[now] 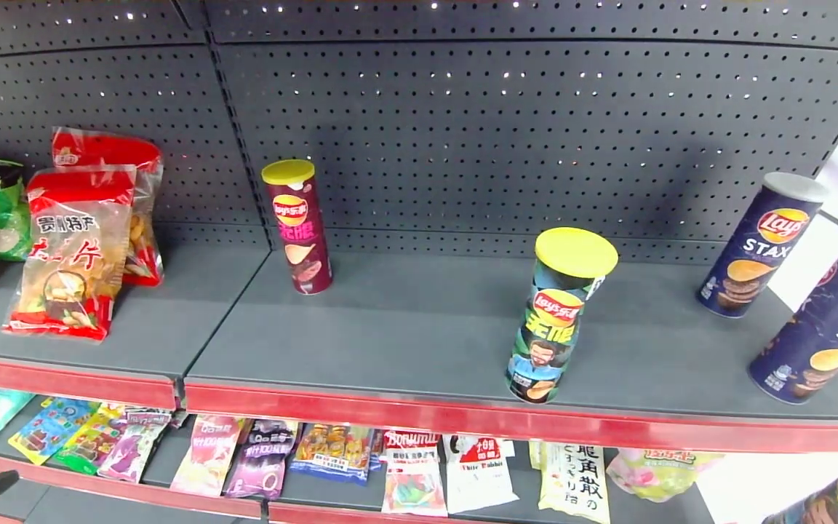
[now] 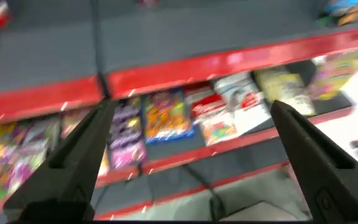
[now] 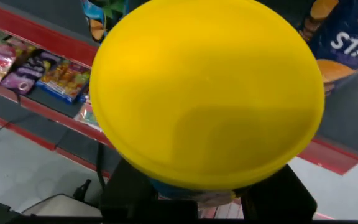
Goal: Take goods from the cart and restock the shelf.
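Yellow-lidded chip can [image 3: 207, 93] sits clamped in the right gripper [image 3: 201, 199], centre frame. The left gripper [image 2: 191, 109] hangs, jaws apart, before the shelf [image 2: 229, 62].

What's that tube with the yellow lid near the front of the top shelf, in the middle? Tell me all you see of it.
The teal can is a tall round tube, cardboard-like by its look, closed with a flat yellow lid. Its label shows a logo, a cartoon bearded face and a chip. It stands on its base near the front edge of the grey shelf, just behind the red strip. Nothing else touches it.
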Available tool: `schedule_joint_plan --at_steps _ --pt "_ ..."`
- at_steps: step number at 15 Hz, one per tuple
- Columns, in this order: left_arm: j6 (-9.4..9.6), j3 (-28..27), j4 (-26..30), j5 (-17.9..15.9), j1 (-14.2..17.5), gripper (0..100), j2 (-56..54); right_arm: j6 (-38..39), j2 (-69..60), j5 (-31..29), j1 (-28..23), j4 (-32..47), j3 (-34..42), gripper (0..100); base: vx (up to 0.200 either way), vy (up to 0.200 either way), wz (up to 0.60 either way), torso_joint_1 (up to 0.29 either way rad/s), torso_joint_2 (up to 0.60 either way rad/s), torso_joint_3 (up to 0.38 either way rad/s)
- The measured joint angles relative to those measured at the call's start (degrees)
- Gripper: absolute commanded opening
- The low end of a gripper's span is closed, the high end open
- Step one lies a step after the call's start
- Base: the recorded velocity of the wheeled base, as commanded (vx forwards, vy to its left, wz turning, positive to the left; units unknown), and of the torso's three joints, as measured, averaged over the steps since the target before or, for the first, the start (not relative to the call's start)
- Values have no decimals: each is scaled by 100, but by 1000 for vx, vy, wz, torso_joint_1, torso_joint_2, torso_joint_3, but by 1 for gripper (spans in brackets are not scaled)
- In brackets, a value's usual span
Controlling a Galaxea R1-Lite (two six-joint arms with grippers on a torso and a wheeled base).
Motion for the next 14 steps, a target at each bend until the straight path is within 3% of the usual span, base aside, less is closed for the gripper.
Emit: schedule_joint_plan --at_steps 1,4,7,9,10,12,14 --pt "-17 -69 227 32 166 100 -11 28 188 74 -2 -222 -50 0 0 0 0 0 0 0" --pt "-44 -427 1179 66 1114 100 -79 126 1154 219 -5 -1376 -199 0 0 0 0 0 0 0" --pt "-38 -546 1662 640 1715 100 -258 189 2188 301 -10 -2462 -388 0 0 0 0 0 0 0" --pt "-39 -568 1827 772 2046 100 -355 191 2519 477 -5 -2471 -450 0 0 0 0 0 0 0" --pt "-39 -574 1948 798 2398 100 -400 191 2608 482 -7 -2447 -452 0 0 0 0 0 0 0" --pt "-41 -479 2029 530 3006 100 -590 191 2704 484 -10 -2458 -460 0 0 0 0 0 0 0" --pt "46 -196 1888 -268 3120 100 -1185 197 2750 477 -10 -2458 -468 0 0 0 0 0 0 0"
